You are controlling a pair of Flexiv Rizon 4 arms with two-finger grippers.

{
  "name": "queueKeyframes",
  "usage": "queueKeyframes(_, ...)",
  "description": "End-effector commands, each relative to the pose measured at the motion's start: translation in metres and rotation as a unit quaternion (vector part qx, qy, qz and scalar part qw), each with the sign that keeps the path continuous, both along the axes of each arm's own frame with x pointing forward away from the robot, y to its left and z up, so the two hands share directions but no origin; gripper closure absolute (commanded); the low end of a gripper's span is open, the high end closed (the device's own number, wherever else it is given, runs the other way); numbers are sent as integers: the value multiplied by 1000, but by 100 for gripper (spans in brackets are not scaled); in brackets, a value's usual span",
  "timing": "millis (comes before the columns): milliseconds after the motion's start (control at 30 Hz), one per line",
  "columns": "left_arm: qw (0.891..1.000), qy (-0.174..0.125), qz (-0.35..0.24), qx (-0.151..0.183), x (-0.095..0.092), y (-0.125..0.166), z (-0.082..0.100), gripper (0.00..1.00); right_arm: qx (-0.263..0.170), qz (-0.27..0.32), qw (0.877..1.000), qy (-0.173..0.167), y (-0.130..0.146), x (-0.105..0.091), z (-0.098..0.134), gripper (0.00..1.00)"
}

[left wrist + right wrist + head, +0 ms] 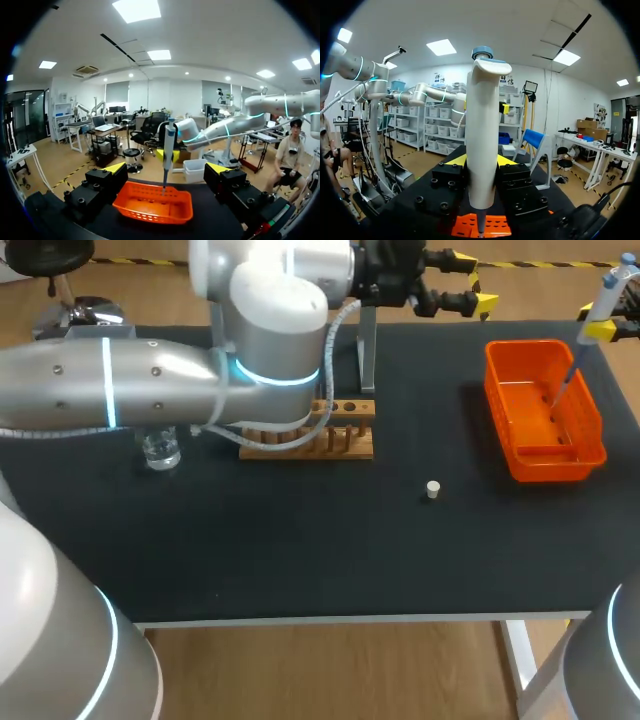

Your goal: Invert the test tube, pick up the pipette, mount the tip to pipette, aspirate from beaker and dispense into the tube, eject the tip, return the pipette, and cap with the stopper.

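Head view: a white pipette [583, 345] is held upright by the right end effector [605, 328] over the far right part of the black worktop [300, 550]. Its thin end points down into the orange basket [560, 465]. A small white stopper [432, 489] is seen alone on the worktop, between the basket and the wooden rack [345, 445]. A glass beaker [160, 452] is set to the left of the rack. The left end effector [475, 282] is held high past the rack, wide open, with nothing in it.

In the right wrist view, the right end effector [481, 161] is closed on the pipette [482, 125] from both sides.
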State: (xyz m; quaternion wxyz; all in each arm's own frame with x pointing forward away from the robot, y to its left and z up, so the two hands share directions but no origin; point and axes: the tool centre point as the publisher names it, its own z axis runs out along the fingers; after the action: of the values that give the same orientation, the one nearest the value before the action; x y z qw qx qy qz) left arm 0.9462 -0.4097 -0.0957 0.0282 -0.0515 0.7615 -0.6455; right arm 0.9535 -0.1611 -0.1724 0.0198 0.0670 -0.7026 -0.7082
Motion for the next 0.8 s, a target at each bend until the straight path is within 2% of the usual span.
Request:
queueKeyframes(33, 1000, -2, 3, -5, 3, -17, -5, 0, 0, 3, 1000, -1, -2, 2, 0, 100)
queueKeyframes(533, 1000, -2, 3, -5, 3, -17, -5, 0, 0, 3, 1000, -1, -2, 2, 0, 100)
queueKeyframes(567, 1000, -2, 3, -5, 3, -17, -5, 40, 0, 3, 1000, -1, -2, 2, 0, 100)
queueKeyframes(600, 1000, -2, 3, -5, 3, -17, -5, 62, 0, 3, 1000, -1, -2, 2, 0, 100)
queueKeyframes(633, 1000, -2, 3, -5, 3, -17, -5, 95, 0, 3, 1000, -1, -2, 2, 0, 100)
queueKeyframes(667, 1000, -2, 3, -5, 3, -17, -5, 100, 0, 3, 1000, -1, -2, 2, 0, 100)
queueKeyframes(700, 1000, -2, 3, -5, 3, -17, -5, 100, 0, 3, 1000, -1, -2, 2, 0, 100)
queueKeyframes(733, 1000, -2, 3, -5, 3, -17, -5, 97, 0, 3, 1000, -1, -2, 2, 0, 100)
queueKeyframes(767, 1000, -2, 3, -5, 3, -17, -5, 84, 0, 3, 1000, -1, -2, 2, 0, 100)
queueKeyframes(800, 1000, -2, 3, -5, 3, -17, -5, 85, 0, 3, 1000, -1, -2, 2, 0, 100)
